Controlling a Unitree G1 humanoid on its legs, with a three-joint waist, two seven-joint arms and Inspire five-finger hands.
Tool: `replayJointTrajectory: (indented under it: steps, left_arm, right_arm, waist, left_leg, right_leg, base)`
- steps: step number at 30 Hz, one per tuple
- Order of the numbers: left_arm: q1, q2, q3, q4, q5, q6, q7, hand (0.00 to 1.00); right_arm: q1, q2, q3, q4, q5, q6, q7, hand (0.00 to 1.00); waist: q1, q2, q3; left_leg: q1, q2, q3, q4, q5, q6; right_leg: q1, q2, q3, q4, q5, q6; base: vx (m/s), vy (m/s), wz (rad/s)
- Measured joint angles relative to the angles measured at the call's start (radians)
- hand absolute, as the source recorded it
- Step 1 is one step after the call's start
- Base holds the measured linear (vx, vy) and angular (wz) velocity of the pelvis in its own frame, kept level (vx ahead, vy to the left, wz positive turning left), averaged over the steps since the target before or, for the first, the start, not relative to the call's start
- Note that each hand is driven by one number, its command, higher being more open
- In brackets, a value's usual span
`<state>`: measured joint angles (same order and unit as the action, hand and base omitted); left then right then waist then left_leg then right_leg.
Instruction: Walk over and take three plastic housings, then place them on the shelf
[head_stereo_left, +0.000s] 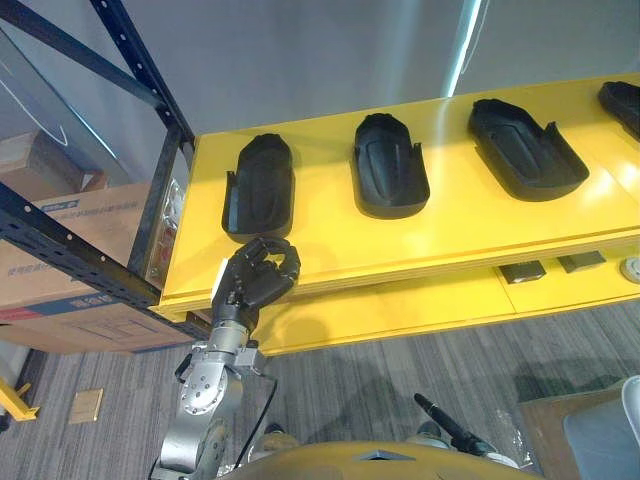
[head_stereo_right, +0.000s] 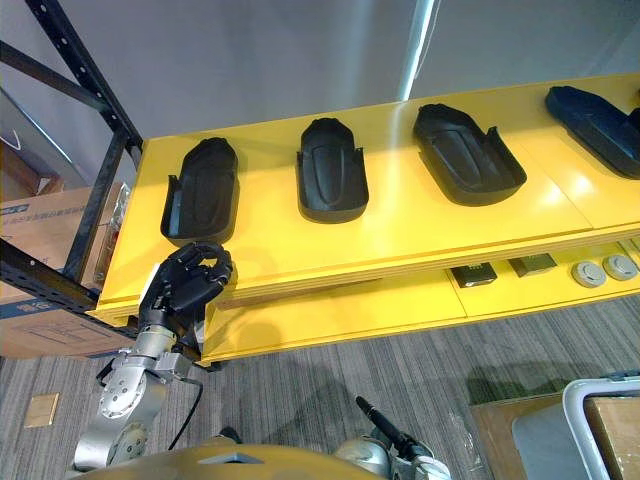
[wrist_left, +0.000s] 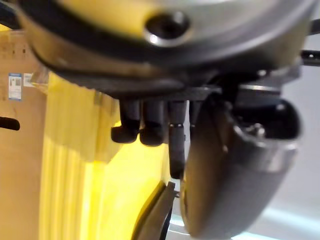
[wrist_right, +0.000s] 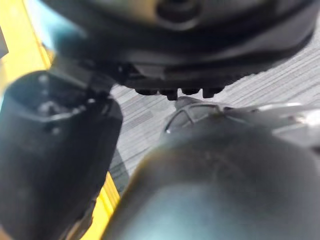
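Observation:
Several black plastic housings lie in a row on a yellow shelf top (head_stereo_left: 330, 235): the leftmost housing (head_stereo_left: 258, 185), a middle housing (head_stereo_left: 389, 165), a right housing (head_stereo_left: 525, 148) and one more (head_stereo_right: 595, 125) at the far right edge. My left hand (head_stereo_left: 258, 277) hovers at the shelf's front edge, just below the leftmost housing, apart from it. Its fingers (wrist_left: 150, 125) are curled and hold nothing. My right hand (wrist_right: 60, 150) hangs low over grey carpet.
A black metal rack (head_stereo_left: 150, 90) stands at the left, with cardboard boxes (head_stereo_left: 80, 250) behind it. A lower yellow level holds small grey parts (head_stereo_right: 490, 273) and round pieces (head_stereo_right: 605, 268). A bin with a brown box (head_stereo_right: 605, 420) sits at the bottom right.

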<state>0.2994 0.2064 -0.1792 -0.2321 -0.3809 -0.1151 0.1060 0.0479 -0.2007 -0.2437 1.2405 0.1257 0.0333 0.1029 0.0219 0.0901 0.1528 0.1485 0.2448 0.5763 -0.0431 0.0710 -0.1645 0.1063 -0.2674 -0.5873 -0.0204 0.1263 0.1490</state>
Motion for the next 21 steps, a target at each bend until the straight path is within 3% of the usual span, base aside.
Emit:
replayJointTrajectory:
  steps: [9,14,21]
  left_arm:
    - [-0.088,0.002,0.084,0.064,0.037,0.008,0.036,0.0]
    - [-0.104,0.002,0.105,0.096,0.037,0.012,0.042,0.0]
    - [-0.144,0.003,0.122,0.153,0.078,0.036,0.047,0.0]
  right_arm:
    - [0.018,0.003,0.0,-0.001,-0.002,0.0,0.007,1.0]
    - [0.02,0.004,0.0,-0.011,-0.003,0.001,0.018,1.0]
    - [0.04,0.005,0.0,-0.04,-0.004,0.002,0.021,1.0]
  waist:
    - [-0.005,0.001,-0.001]
    - [-0.024,0.0,-0.001]
    - [-0.026,-0.001,-0.001]
  left_leg:
    - [0.019,0.002,0.023,-0.004,-0.001,-0.001]
    - [0.025,0.004,0.033,-0.004,-0.002,-0.003]
    - [0.035,0.008,0.048,0.002,-0.008,-0.009]
  right_leg:
    - [0.0,0.005,0.024,0.0,0.001,0.0]
    - [-0.002,0.008,0.033,0.0,0.001,0.0]
    - [-0.002,0.011,0.046,0.0,0.001,0.0]
  base:
    - [0.01,0.012,-0.05]
    - [0.01,0.014,-0.05]
    - [0.01,0.011,-0.06]
